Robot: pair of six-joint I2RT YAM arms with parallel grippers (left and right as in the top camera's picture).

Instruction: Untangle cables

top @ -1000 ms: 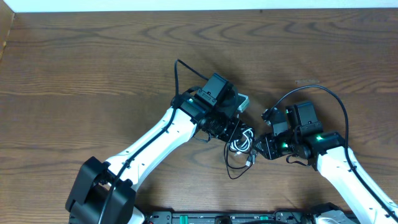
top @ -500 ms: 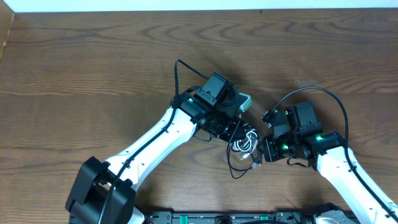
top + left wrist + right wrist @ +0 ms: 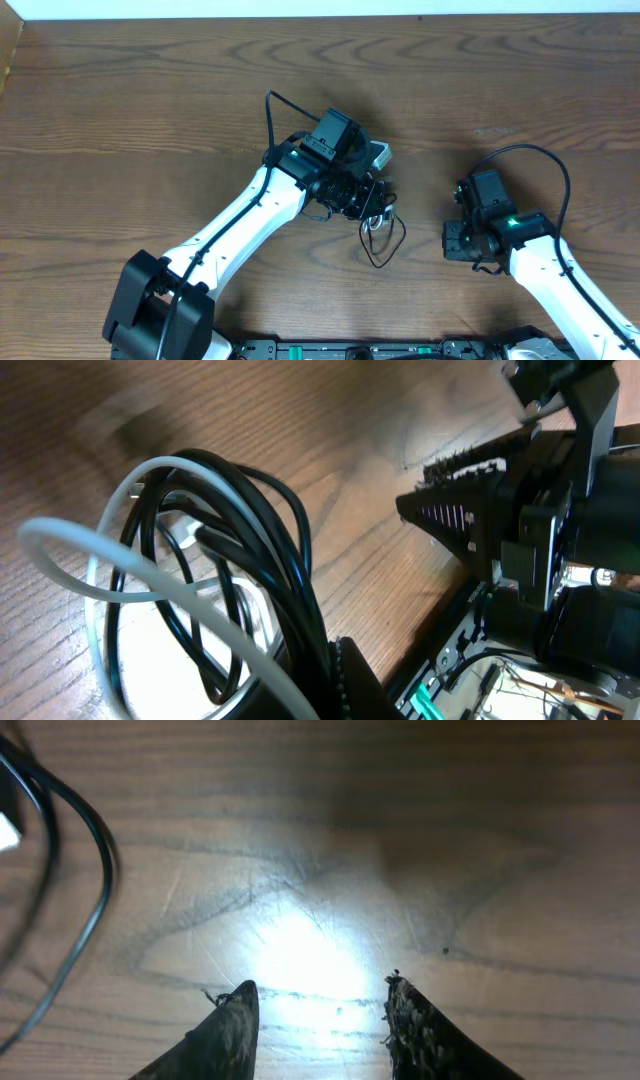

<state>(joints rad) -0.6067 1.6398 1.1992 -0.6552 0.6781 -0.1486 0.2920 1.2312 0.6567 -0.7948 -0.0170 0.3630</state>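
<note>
Thin black and white cables [image 3: 298,572], looped together, sit clamped in the left pincer [image 3: 375,203], left of the parted, empty right pincer [image 3: 320,988]. Untangling looks barely begun.

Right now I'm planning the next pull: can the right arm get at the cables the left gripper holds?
Probably yes. The right gripper is open and empty, only bare table lies between it and the cables, and their black loop sticks out past the left gripper.
</note>
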